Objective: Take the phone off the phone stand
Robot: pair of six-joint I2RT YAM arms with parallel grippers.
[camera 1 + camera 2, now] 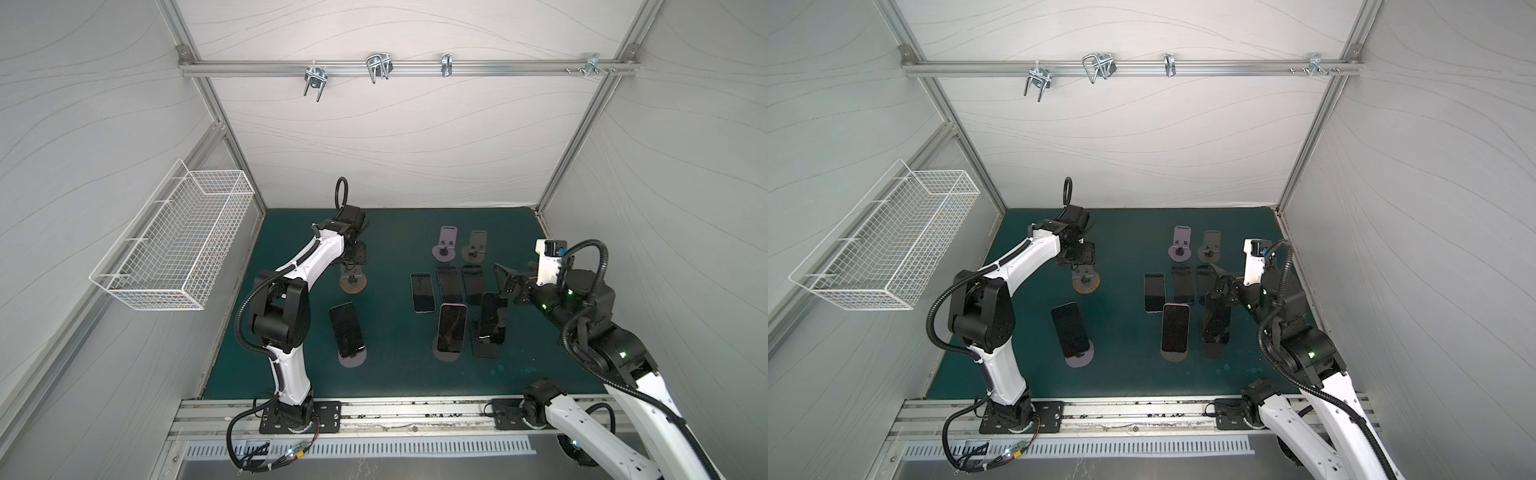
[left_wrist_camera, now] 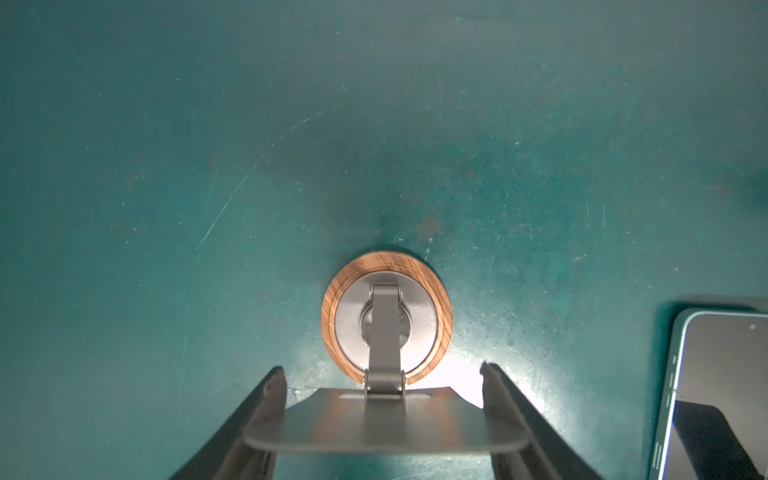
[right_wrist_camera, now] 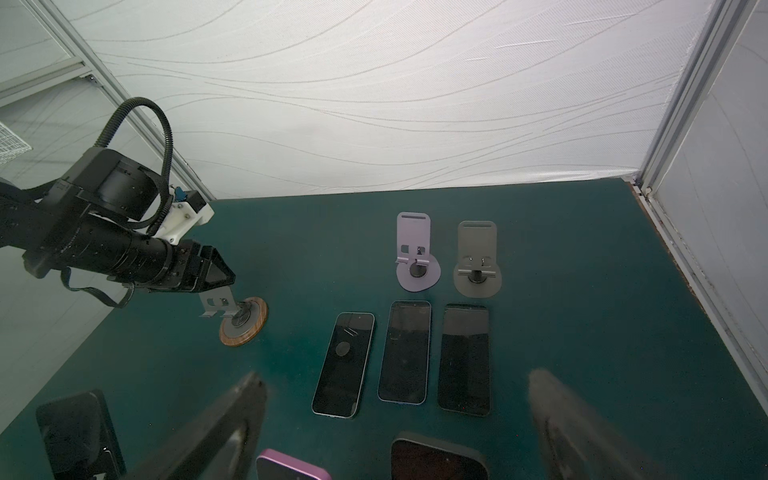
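Note:
My left gripper (image 1: 353, 266) (image 2: 382, 370) is shut on the grey back plate (image 2: 386, 424) of an empty phone stand with a round wooden base (image 1: 352, 284) (image 3: 244, 321); a finger presses each side edge. A dark phone (image 1: 347, 330) (image 2: 719, 395) leans on a lilac-based stand at the front left. At the right, a pink-edged phone (image 1: 451, 328) (image 3: 291, 465) and a dark phone (image 1: 492, 318) (image 3: 436, 459) also rest on stands. My right gripper (image 1: 509, 278) (image 3: 397, 376) hangs open just behind those two, holding nothing.
Three phones (image 3: 344, 365) (image 3: 405, 353) (image 3: 464, 359) lie flat in a row on the green mat (image 1: 395, 374). Behind them stand an empty lilac stand (image 1: 446, 245) and an empty grey stand (image 1: 473, 245). A white wire basket (image 1: 174, 245) hangs on the left wall.

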